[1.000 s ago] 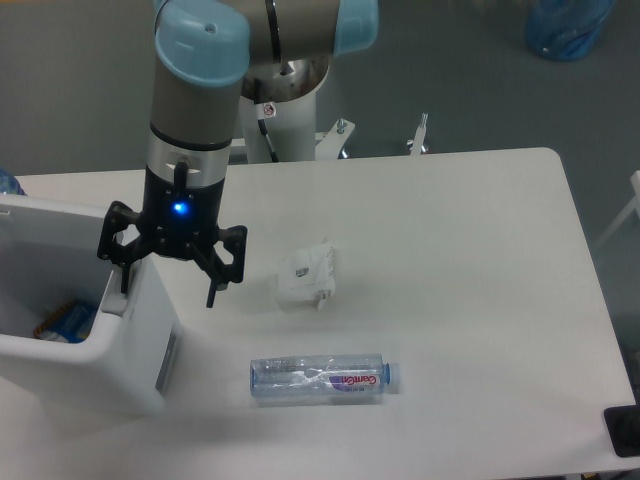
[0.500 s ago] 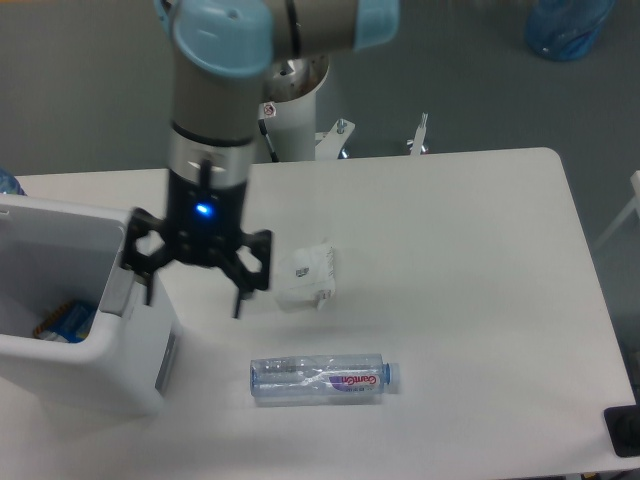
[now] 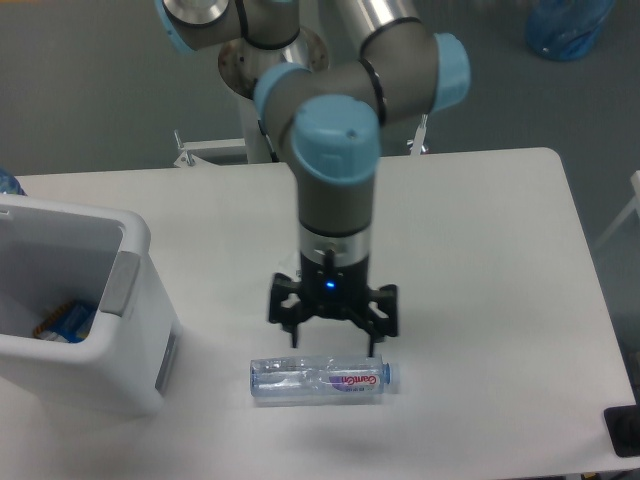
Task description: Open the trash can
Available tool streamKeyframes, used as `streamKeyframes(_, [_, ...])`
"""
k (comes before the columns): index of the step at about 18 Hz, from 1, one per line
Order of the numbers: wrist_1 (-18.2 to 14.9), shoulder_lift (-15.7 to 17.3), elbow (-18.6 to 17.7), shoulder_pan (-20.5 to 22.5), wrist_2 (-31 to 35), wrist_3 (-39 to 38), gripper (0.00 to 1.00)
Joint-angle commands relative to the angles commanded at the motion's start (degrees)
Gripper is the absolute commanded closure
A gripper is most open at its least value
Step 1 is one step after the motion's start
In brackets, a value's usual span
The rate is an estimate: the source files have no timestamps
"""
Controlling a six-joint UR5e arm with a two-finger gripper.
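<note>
The trash can (image 3: 140, 335) is a large white boxy bin at the table's left edge. Its top stands open and coloured items lie inside. A grey push tab (image 3: 119, 285) shows on its right rim. My gripper (image 3: 334, 345) hangs open over the middle of the table, well to the right of the can, fingers pointing down and spread wide. It sits high above a clear plastic bottle (image 3: 318, 379) lying on its side. Nothing is between the fingers.
The arm's base stands behind the table's far edge. A blue bag (image 3: 568, 27) lies on the floor at the top right. A dark object (image 3: 624, 430) pokes in at the right edge.
My gripper has swung from the can's right rim to the right and toward the front, now above the bottle. The crumpled white paper beside the bottle is now hidden behind the arm.
</note>
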Motion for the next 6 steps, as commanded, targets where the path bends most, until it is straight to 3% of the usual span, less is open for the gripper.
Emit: streamKeyframes(6, [0.17, -0.70, -1.05, 1.15, 2.45, 6.80, 0.00])
